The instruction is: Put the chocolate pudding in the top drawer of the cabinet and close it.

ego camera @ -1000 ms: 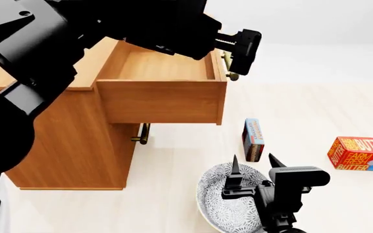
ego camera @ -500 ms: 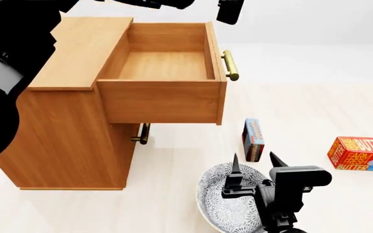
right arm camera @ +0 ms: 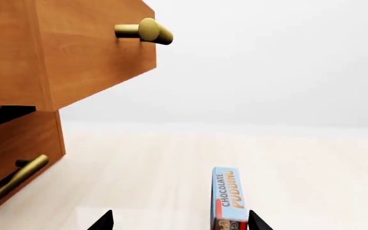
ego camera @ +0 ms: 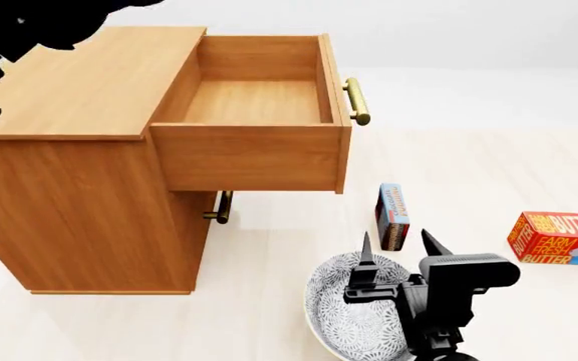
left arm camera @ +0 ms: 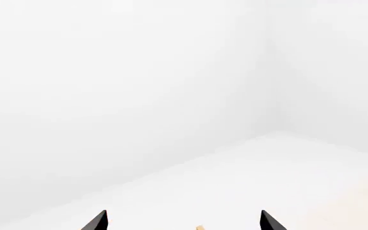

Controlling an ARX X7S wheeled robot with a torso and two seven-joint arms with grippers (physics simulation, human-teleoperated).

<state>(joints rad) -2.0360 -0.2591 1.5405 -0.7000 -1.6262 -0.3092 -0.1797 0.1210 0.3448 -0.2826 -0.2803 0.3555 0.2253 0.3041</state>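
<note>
The chocolate pudding [ego camera: 393,216] stands on edge on the floor, a thin carton with a light blue face, right of the cabinet [ego camera: 88,188]. The top drawer [ego camera: 254,101] is pulled out and holds nothing; its brass handle [ego camera: 357,101] faces right. My right gripper [ego camera: 397,250] hovers open just in front of the pudding, apart from it. In the right wrist view the pudding [right arm camera: 229,199] sits close to one fingertip of the open right gripper [right arm camera: 179,223]. My left gripper [left arm camera: 182,221] is open and faces a white wall with nothing between its fingers.
A patterned grey plate [ego camera: 345,312] lies on the floor under my right arm. A red-orange butter box [ego camera: 558,238] stands at the far right. The lower drawer's handle [ego camera: 223,207] shows beneath the open drawer. Part of my left arm [ego camera: 8,37] darkens the upper left corner.
My left arm has lifted away from the top drawer's handle and swung up and left, almost out of the head view. The right gripper has barely moved.
</note>
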